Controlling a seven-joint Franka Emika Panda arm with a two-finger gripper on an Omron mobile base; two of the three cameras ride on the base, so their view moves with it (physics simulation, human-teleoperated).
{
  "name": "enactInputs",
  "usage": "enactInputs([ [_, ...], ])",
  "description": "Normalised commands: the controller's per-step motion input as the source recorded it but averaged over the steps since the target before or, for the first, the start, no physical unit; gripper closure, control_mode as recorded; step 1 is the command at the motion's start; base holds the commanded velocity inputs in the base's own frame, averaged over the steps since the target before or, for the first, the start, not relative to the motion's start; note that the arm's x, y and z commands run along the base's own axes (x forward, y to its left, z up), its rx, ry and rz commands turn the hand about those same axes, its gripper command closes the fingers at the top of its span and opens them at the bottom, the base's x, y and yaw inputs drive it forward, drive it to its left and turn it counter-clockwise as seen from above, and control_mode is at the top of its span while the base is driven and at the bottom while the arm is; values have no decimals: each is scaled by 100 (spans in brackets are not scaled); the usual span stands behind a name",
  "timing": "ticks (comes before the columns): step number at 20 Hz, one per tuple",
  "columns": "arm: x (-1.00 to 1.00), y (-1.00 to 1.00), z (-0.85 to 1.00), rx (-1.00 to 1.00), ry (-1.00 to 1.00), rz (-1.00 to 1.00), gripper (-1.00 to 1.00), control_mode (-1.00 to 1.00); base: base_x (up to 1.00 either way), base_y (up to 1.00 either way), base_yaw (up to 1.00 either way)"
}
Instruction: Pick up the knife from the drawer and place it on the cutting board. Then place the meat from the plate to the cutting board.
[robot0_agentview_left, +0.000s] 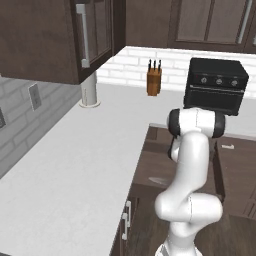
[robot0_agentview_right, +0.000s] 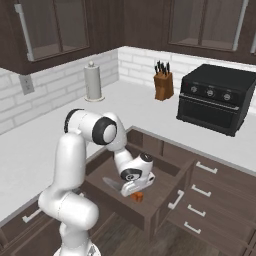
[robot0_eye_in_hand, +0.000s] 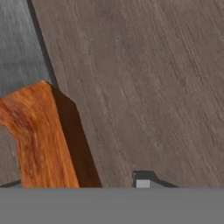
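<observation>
Hand (robot0_agentview_right: 134, 192) low in open drawer (robot0_agentview_right: 165, 200), over knife (robot0_agentview_right: 136, 196) handle; grip state unclear.

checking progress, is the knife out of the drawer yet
No, in the right base view the knife lies inside the open drawer with the gripper down over it.

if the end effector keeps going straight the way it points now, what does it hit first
Most likely the knife: the end effector points down into the open drawer, with the orange handle just beside its line. If it slips past the handle, it meets the drawer's wooden floor. Depth is hard to judge.
</observation>
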Motion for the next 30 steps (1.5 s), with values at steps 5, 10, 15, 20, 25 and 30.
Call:
enactInputs([
  [5, -26, -10, 9, 0, 0, -1, 100, -100, 0, 0, 0],
  [10, -42, -1, 88, 0, -7, -2, 100, -100, 0, 0, 0],
  [15, -47, -1, 100, 0, -11, 0, 100, -100, 0, 0, 0],
  [20, -46, -3, 100, 0, -4, 0, 100, -100, 0, 0, 0],
  [25, -26, -16, 100, 0, -1, -1, 100, -100, 0, 0, 0],
  [30, -1, -27, 100, 1, 0, -2, 100, -100, 0, 0, 0],
])
